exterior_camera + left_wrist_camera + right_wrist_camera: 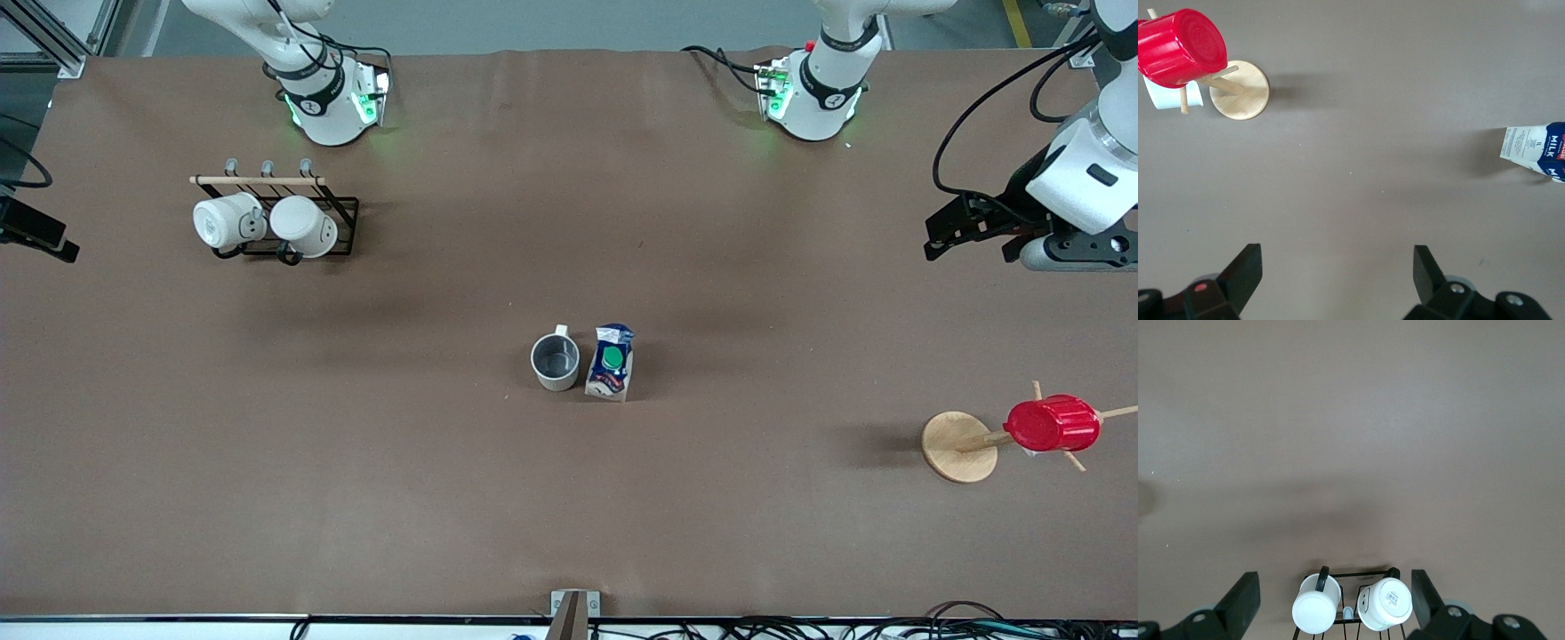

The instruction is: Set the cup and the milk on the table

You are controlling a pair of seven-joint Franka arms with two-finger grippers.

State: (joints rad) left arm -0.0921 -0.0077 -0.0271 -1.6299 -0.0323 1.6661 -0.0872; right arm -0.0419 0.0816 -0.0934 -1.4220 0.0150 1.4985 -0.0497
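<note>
Grey floor [551, 22] and perhaps an aluminium frame [53, 36] edge the scene.

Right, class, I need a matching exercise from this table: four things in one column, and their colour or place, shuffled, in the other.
Things:
1. cup
2. milk
3. ribbed cup
4. white mugs

Descriptions:
A. red, on a wooden peg stand
B. hanging on a black rack
C. green round cap
D. dark grey inside, upright on the table

Pairs: 1-D, 2-C, 3-A, 4-B
</note>
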